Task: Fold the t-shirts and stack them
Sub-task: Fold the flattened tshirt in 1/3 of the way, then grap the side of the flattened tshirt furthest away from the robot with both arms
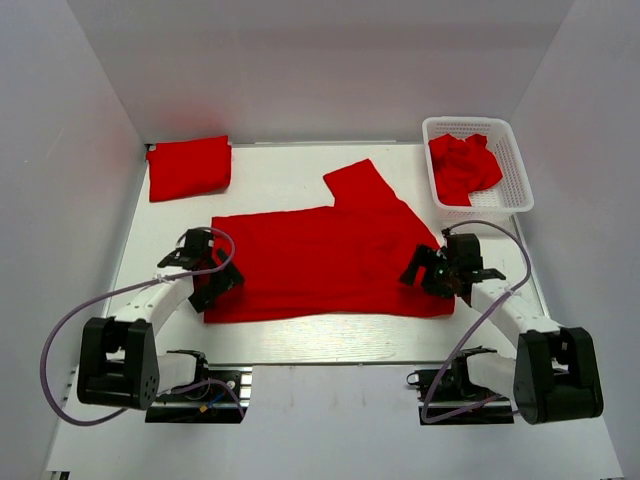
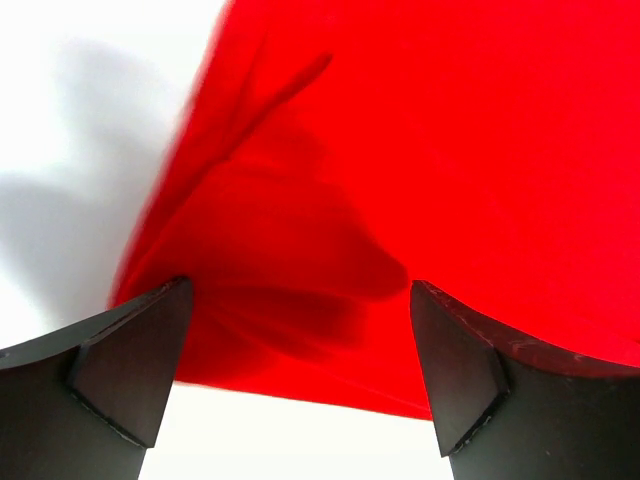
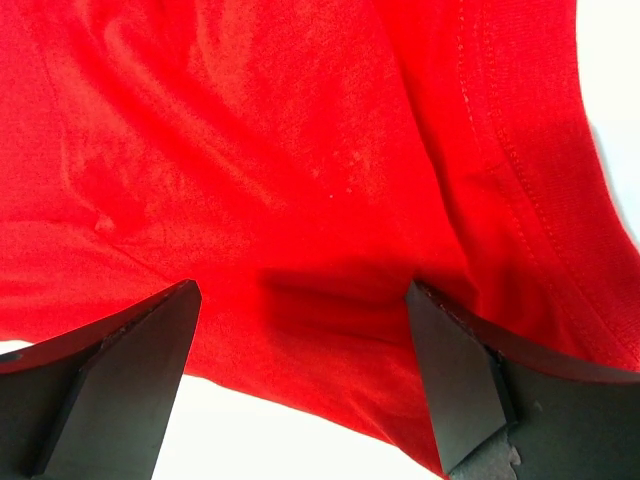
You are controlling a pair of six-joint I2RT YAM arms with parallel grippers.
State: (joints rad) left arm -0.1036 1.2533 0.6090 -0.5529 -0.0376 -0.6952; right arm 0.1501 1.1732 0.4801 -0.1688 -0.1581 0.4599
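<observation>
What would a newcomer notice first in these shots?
The bright red t-shirt spread across the middle of the white table, with the left gripper and right gripper open at its left and right ends. Next come the folded red shirt at the far left corner and the crumpled shirt in the white basket at far right.

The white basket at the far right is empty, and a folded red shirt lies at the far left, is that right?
Not empty: the top external view shows a crumpled red t-shirt in the white basket. The basket is far right, and the folded red shirt lies far left.
</observation>
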